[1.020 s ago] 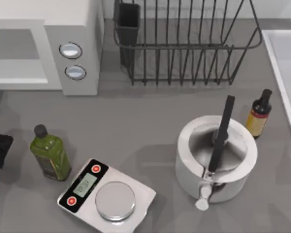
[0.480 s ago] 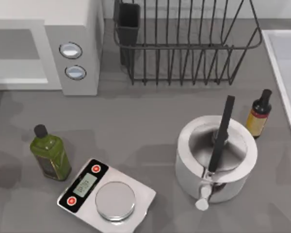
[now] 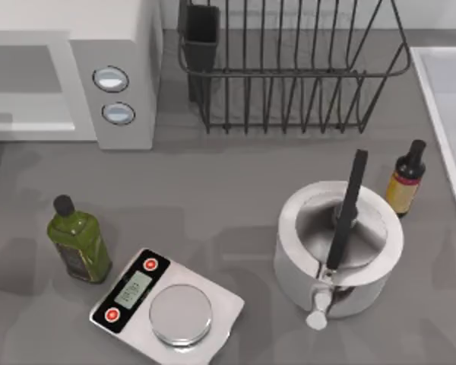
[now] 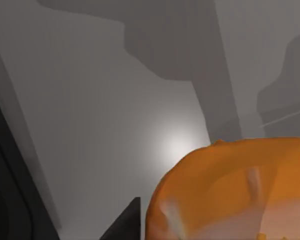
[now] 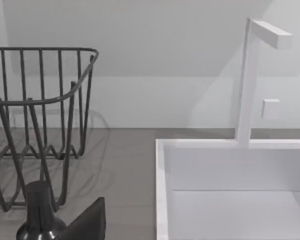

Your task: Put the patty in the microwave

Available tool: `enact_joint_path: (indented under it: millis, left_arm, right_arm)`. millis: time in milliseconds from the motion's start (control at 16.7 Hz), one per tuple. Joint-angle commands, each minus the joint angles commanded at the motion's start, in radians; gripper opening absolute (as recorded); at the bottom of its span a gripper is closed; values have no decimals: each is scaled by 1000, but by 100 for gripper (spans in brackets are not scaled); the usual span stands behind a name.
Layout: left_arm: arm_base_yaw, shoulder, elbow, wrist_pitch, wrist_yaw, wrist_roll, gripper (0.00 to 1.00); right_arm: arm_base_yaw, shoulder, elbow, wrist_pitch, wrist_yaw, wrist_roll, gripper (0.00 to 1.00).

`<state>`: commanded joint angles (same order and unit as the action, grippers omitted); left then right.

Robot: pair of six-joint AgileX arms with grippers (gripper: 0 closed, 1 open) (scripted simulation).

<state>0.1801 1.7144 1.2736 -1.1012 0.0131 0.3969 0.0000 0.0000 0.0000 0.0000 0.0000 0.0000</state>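
A second earlier a dark part of the left arm sat at the left edge of the top view beside the olive-green bottle [image 3: 79, 242]; half a second earlier only a sliver remained, and at this moment it had left that view altogether. In the left wrist view the patty [image 4: 235, 192], orange-skinned with a paler underside, sat very close to the camera, a dark finger [image 4: 125, 225] just beside it, with the grey countertop behind. That suggested the left jaws were carrying the patty, though whether they were actually clamped on it could not be told. Judging by the withdrawal, the patty was probably being moved toward the microwave [image 3: 68, 76], whose open cavity faced the surface [image 3: 228, 190] at top left.

The scale [image 3: 167, 308] lay near the bottle, both well short of the cavity mouth. The white pot [image 3: 338, 247], sauce bottle [image 3: 405, 179] and wire rack [image 3: 289, 68] stood apart to the right. The right wrist view showed the rack [image 5: 35, 130], a white sink [image 5: 230, 190] and one dark fingertip [image 5: 87, 222]; its jaws' state could not be told
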Motion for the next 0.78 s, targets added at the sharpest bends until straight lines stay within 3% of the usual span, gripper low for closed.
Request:
enact_joint_path:
  millis: [360,540,780]
  left_arm:
    - [1,73,15,158,37,-38,0]
    - [2,160,21,377,76,-80,0]
    - [5,280,2,805,130,-147,0]
  right_arm:
    - [0,0,0,0,0,0,100]
    - [0,0,0,0,0,0,100]
    - [0,0,0,0,0,0,100]
